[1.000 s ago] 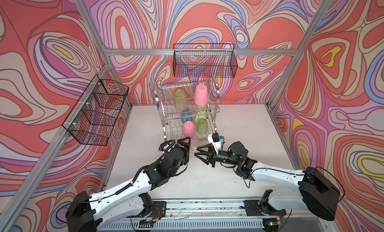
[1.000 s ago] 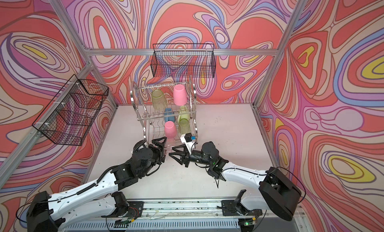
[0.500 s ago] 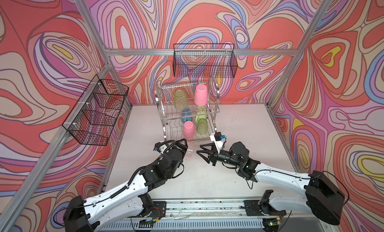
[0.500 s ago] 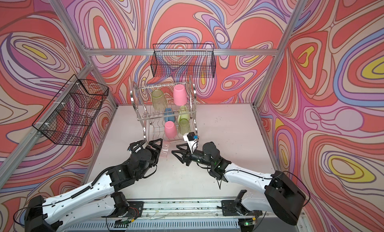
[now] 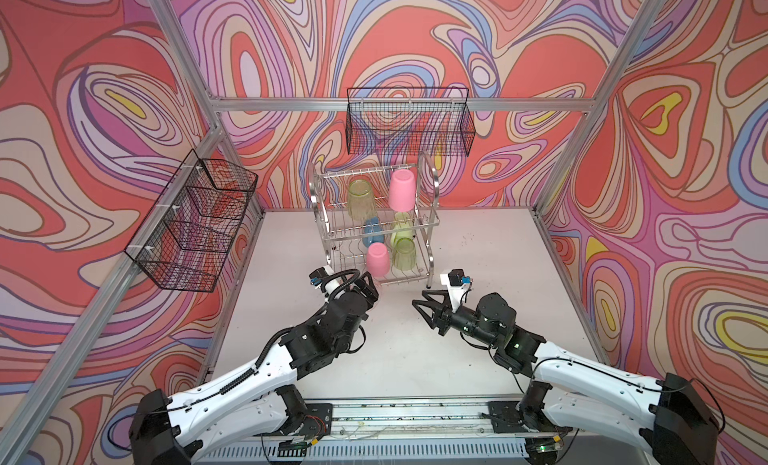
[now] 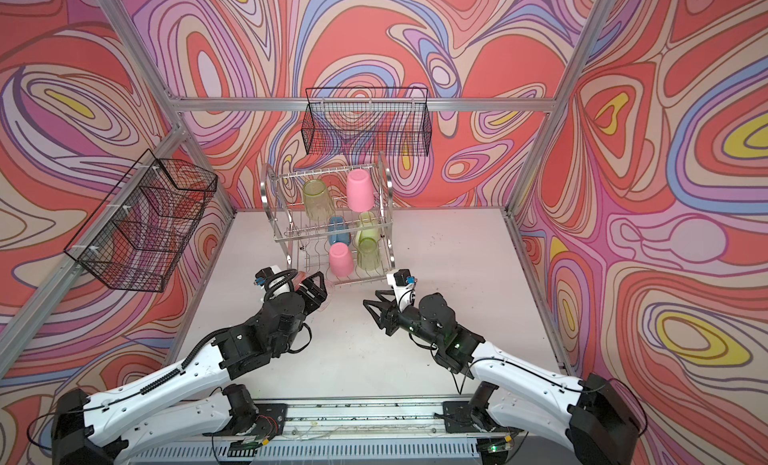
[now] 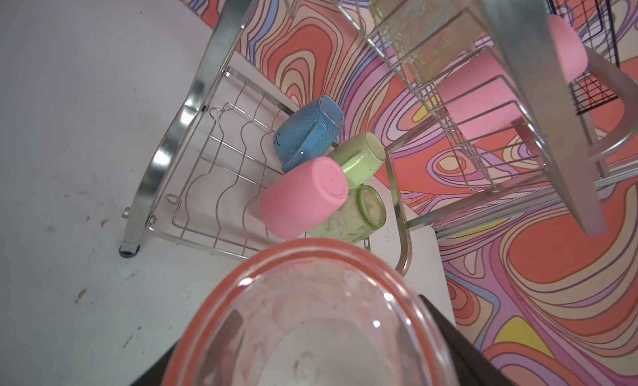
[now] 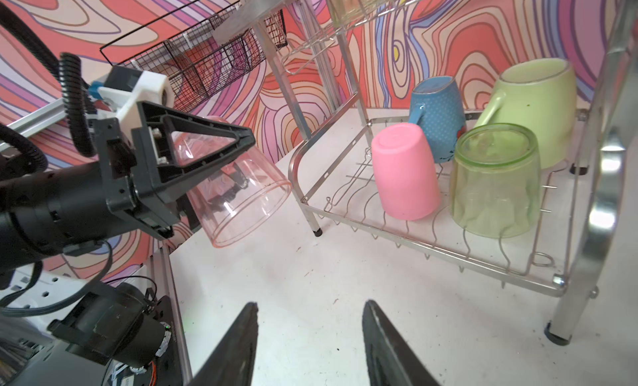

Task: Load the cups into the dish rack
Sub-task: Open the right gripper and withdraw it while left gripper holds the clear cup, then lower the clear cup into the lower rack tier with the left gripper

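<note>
The silver dish rack (image 5: pixel 432 180) (image 6: pixel 385 180) stands at the back middle of the table. Its upper tier holds a clear green cup (image 5: pixel 361 199) and a pink tumbler (image 5: pixel 402 189), both upside down. On the lower tier are a blue mug (image 8: pixel 436 116), a pale-green mug (image 8: pixel 538 104), a pink tumbler (image 8: pixel 404 170) and a clear green cup (image 8: pixel 493 180). My left gripper (image 6: pixel 313 286) is shut on a clear pinkish cup (image 8: pixel 238 194) (image 7: pixel 310 315), tilted with its mouth down, just left of the rack's front. My right gripper (image 5: pixel 419 303) (image 8: pixel 309 303) is open and empty, right of it.
One black wire basket (image 5: pixel 195 221) hangs on the left wall and another (image 5: pixel 409 122) on the back wall above the rack. Aluminium frame posts mark the corners. The white table (image 5: pixel 490 251) stretches right of the rack. A rail (image 5: pixel 395 413) runs along the front edge.
My right gripper has drawn back to the right, away from the left gripper, its jaws slightly wider. The left gripper has shifted a little, with the pinkish cup still in it.
</note>
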Robot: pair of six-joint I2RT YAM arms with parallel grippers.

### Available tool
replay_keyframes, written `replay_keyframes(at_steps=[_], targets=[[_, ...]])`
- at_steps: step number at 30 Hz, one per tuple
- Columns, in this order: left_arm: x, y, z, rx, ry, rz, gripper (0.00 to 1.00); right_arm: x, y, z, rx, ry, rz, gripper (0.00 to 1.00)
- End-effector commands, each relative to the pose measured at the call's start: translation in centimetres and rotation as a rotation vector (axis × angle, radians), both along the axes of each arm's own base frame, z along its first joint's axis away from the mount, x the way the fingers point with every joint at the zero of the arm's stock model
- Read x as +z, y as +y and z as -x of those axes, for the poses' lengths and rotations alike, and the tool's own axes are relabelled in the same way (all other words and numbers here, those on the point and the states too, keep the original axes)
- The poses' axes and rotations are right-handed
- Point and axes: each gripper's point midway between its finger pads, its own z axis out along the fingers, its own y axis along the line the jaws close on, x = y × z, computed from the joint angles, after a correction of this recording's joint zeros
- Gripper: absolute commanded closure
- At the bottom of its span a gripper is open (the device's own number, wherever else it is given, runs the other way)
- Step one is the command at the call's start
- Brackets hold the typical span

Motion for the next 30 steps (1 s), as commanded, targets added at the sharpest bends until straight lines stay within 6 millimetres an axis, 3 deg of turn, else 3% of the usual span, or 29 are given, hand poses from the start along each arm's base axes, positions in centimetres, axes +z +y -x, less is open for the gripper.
replay_keyframes(at_steps=[1, 11, 21, 30], targets=[[2.1, 0.4, -0.7, -0.011, -0.082, -0.217, 0.29, -1.3, -1.0, -0.2, -0.049, 0.011, 0.049, 0.5], [2.1, -0.5, -1.6, -0.074, -0.162, -0.477, 0.28, -1.5, -2.7, -0.8, -0.139, 0.012, 0.096, 0.5], [-0.3, -1.1, -2.4, -0.083, -0.172, -0.596, 0.27, -1.8, -3.8, -1.3, -0.198, 0.01, 0.136, 0.5], [-2.3, 0.2, -4.0, -0.027, -0.132, -0.649, 0.27, -1.9, -4.3, -1.4, -0.213, 0.005, 0.147, 0.5]])
